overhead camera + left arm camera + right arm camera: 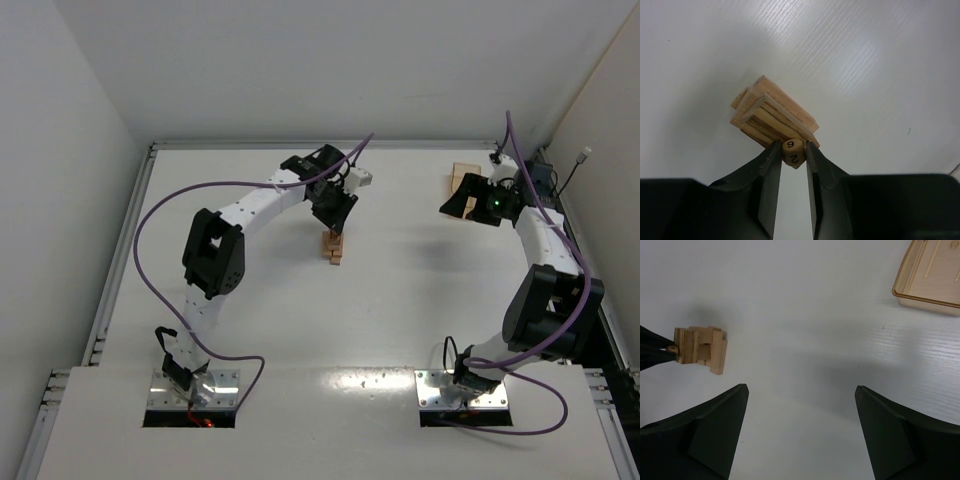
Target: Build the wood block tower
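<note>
The wood block tower (334,247), a short stack of light-tan bars, stands mid-table; it also shows in the left wrist view (772,117) and in the right wrist view (702,349). My left gripper (792,150) hangs right over the tower (335,212) and is shut on a small wooden die (793,151) marked 6 and 2. The die (672,348) sits against the tower's top block. My right gripper (800,395) stands wide open with nothing between its fingers, off to the right of the tower (462,203).
A shallow light-wood tray (463,178) lies at the back right, just beyond the right gripper; its floor has a few thin ridges. Raised rails run along the table's left, back and right edges.
</note>
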Motion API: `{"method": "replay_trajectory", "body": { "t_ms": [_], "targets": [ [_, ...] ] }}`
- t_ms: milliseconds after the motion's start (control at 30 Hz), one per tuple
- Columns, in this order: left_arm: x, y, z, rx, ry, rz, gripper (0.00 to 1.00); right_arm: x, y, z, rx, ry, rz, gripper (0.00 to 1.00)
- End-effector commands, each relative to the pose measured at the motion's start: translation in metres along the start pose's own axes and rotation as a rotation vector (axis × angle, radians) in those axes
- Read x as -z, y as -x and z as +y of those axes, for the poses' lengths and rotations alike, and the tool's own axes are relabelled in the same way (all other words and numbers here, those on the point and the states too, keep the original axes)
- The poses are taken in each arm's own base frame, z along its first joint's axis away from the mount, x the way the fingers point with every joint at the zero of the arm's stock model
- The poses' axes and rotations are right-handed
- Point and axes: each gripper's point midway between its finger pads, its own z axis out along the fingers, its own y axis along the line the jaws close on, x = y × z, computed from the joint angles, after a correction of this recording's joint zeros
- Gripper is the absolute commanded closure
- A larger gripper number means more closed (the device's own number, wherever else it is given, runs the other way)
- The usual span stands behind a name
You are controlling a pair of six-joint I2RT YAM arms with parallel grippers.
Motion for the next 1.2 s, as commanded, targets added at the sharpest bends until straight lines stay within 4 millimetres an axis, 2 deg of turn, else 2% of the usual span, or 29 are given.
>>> {"method": "replay_trajectory", "body": {
  "t_ms": [0, 133, 233, 400, 633, 667, 733, 867, 900, 933, 1000, 1033, 1167],
  "targets": [
    [0.004, 0.016, -0.005, -0.010, 0.001, -0.049, 0.77, 0.004, 0.019, 0.008, 0.047, 0.026, -0.053, 0.15],
    [0.004, 0.016, -0.004, 0.000, 0.009, -0.048, 0.75, 0.004, 0.019, 0.008, 0.047, 0.026, -0.053, 0.15],
    [0.004, 0.016, -0.004, 0.000, 0.010, -0.048, 0.70, 0.004, 0.019, 0.008, 0.047, 0.026, -0.053, 0.15],
    [0.002, 0.013, -0.003, 0.002, 0.009, -0.039, 0.68, 0.004, 0.019, 0.008, 0.047, 0.026, -0.053, 0.15],
    [0.013, 0.021, 0.000, 0.003, 0.046, -0.074, 0.68, 0.004, 0.019, 0.008, 0.047, 0.026, -0.053, 0.14],
    [0.022, 0.025, -0.002, -0.003, 0.048, -0.095, 0.68, 0.004, 0.019, 0.008, 0.047, 0.026, -0.053, 0.12],
    [0.027, 0.030, -0.001, 0.001, 0.066, -0.125, 0.68, 0.004, 0.019, 0.008, 0.047, 0.026, -0.053, 0.12],
    [0.058, 0.047, -0.001, 0.018, 0.098, -0.234, 0.67, 0.004, 0.019, 0.008, 0.047, 0.026, -0.053, 0.12],
    [0.062, 0.045, 0.000, 0.026, 0.110, -0.246, 0.67, 0.003, 0.015, 0.007, 0.042, 0.027, -0.046, 0.12],
    [0.081, 0.057, 0.000, 0.025, 0.119, -0.313, 0.67, 0.003, 0.015, 0.007, 0.042, 0.027, -0.046, 0.12],
    [0.095, 0.062, -0.002, 0.044, 0.112, -0.356, 0.65, 0.005, 0.017, 0.008, 0.047, 0.026, -0.053, 0.12],
    [0.112, 0.068, -0.001, 0.041, 0.121, -0.398, 0.64, 0.005, 0.017, 0.008, 0.047, 0.026, -0.053, 0.12],
    [0.131, 0.074, -0.007, 0.058, 0.119, -0.444, 0.63, 0.005, 0.019, 0.010, 0.053, 0.036, -0.061, 0.12]
  ]
}}
